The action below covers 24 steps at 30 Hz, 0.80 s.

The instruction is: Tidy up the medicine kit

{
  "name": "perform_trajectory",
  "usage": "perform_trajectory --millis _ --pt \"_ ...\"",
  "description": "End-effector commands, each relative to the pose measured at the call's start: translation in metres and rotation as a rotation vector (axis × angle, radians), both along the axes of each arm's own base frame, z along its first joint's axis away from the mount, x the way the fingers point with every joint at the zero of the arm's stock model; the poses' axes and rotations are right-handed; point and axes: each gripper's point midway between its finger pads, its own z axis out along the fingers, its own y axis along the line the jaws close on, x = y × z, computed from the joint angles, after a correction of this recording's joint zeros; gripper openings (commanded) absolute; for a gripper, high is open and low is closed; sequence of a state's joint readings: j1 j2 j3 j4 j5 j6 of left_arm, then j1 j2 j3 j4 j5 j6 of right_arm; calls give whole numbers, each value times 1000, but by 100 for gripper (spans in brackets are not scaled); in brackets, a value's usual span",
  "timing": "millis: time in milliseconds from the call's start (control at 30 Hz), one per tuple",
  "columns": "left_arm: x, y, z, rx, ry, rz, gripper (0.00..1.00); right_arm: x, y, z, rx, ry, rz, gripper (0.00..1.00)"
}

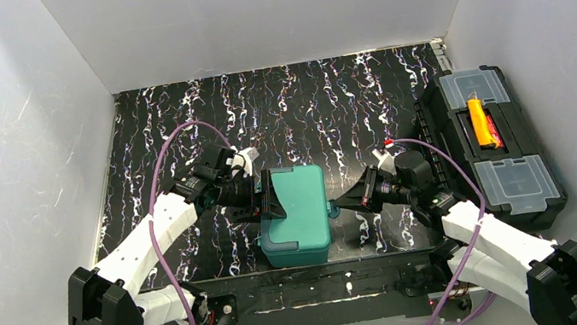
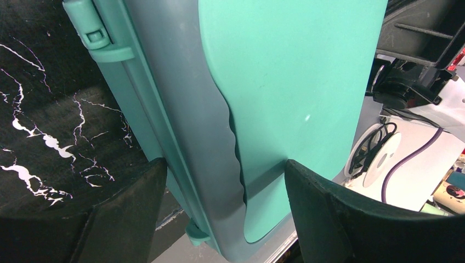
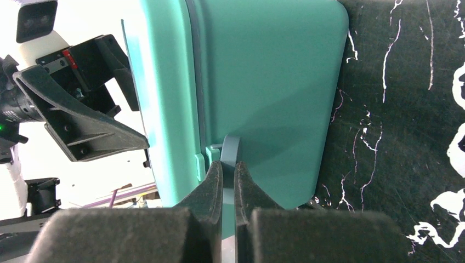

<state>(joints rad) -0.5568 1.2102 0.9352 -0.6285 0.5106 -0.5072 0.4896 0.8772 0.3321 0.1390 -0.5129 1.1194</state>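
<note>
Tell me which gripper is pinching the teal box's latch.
The right gripper: its fingers are closed on the latch tab at the side of the teal box. The left gripper stands open, straddling the box's opposite side.

The left arm (image 1: 149, 235) rises from the near left corner of the tabletop (image 1: 302, 100) and reaches inward to the right. The left end effector (image 1: 271, 195) points right with its jaws spread wide, one finger (image 2: 126, 213) on either side of the left edge of a teal box (image 1: 301, 199). Whether the fingers touch it cannot be told.

The right arm (image 1: 485, 232) comes from the near right corner and reaches left. The right end effector (image 1: 341, 204) lies low and level, its fingers (image 3: 211, 186) pinched almost together on the thin latch (image 3: 231, 147) on the box's right side.
</note>
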Motion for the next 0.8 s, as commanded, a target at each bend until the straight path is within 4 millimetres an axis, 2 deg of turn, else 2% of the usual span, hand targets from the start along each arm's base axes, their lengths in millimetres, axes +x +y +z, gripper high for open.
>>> perform_trajectory --millis 0,433,767 --pt "-3 -1 -8 8 7 -16 76 1 3 19 4 -46 37 1" --pt "-1 -1 -11 18 6 -24 77 8 1 54 -88 -108 69 1" --pt "1 -2 -14 23 5 -33 76 7 10 63 -113 -115 118 1"
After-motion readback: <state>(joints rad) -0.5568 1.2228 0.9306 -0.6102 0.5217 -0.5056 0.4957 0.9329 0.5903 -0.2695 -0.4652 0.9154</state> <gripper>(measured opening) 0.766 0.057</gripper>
